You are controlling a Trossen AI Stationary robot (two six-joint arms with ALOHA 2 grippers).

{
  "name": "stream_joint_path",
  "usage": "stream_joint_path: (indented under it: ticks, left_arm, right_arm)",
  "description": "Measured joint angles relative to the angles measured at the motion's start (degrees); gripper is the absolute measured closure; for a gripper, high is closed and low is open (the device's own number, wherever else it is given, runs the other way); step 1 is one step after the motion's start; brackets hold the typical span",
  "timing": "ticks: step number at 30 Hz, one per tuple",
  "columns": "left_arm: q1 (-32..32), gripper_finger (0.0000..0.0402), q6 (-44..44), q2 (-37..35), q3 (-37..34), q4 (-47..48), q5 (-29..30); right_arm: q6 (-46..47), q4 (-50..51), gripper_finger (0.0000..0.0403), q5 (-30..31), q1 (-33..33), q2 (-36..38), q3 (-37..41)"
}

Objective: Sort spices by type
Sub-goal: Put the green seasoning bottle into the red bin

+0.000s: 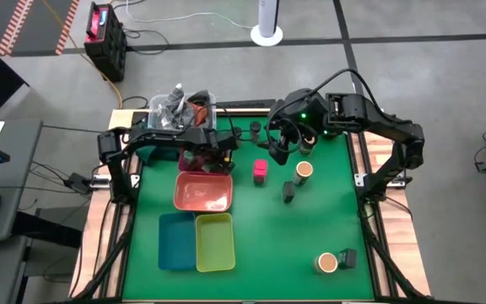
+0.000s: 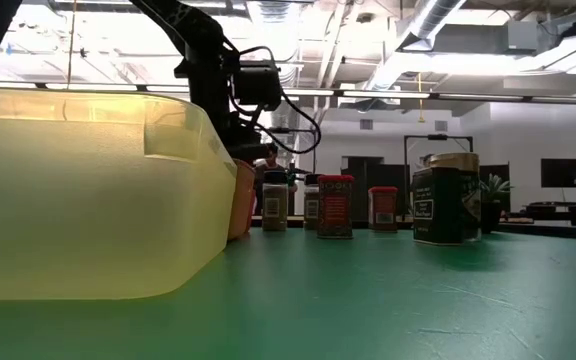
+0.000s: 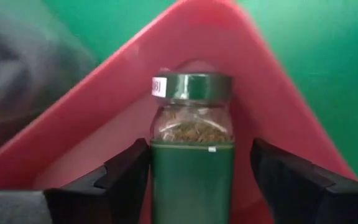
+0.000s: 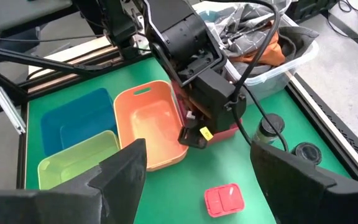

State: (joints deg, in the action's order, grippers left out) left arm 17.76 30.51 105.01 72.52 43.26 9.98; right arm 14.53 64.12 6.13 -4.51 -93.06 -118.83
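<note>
left gripper (image 3: 191, 180): upper centre-left of high view, over the pink tray (image 3: 272, 106); fingers spread wide either side of a green-lidded jar (image 3: 192, 149), gaps visible both sides, not gripping.
green-lidded jar: lying on its side between the fingers, long axis vertical in the left wrist view, lid towards the top of the frame, small white sticker on lid edge; brownish spice visible through the glass above a green label; base cut off at lower frame edge, so contact with tray floor cannot be confirmed.
right gripper (image 4: 194, 186): upper centre of high view, hovering over the mat; fingers wide apart, holding nothing.
magenta box (image 1: 260, 171): centre of high view, standing upright on the green mat (image 1: 310, 228); seen from above in right wrist view, label unreadable.
tan-topped jars: one at centre right (image 1: 303, 171), one lower right (image 1: 326, 263), both upright, tops facing the camera.
dark containers: one just below centre (image 1: 288, 192), one touching or just beside the lower-right jar (image 1: 348, 257); orientation hard to tell.
trays: salmon tray (image 1: 202, 192), teal tray (image 1: 175, 241), yellow-green tray (image 1: 215, 242) clustered left of centre.
low view: yellow-green tray fills the left half, hiding most of the left side; row of spice containers upright at mid frame.
</note>
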Motion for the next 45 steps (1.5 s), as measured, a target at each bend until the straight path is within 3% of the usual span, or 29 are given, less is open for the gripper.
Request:
stream_joint_path:
  ticks: [4,15,24,30,45]
  left_arm:
    - [0.0,0.0136,-3.5,0.2,-0.1,1.9,-2.7]
    - [-0.6,0.0136,-2.4,0.2,-0.1,14.8,-5.5]
    - [-0.7,0.0143,-6.7,0.2,-0.1,11.2,-5.4]
    - [-0.7,0.0209,-9.9,0.0,-1.1,10.2,-5.3]
    - [-0.8,0.0209,-12.2,-1.8,0.7,11.6,-4.8]
  right_arm:
    - [0.0,0.0,0.009,0.0,0.0,0.0,0.0]
    - [-1.0,0.1,0.009,0.0,-0.2,0.0,0.0]
    - [-1.1,0.1,0.009,0.0,-0.5,0.0,0.0]
    - [-1.1,0.1,0.009,0.0,-0.5,0.0,0.0]
    - [-1.0,-0.3,0.009,0.0,-0.5,0.0,0.0]
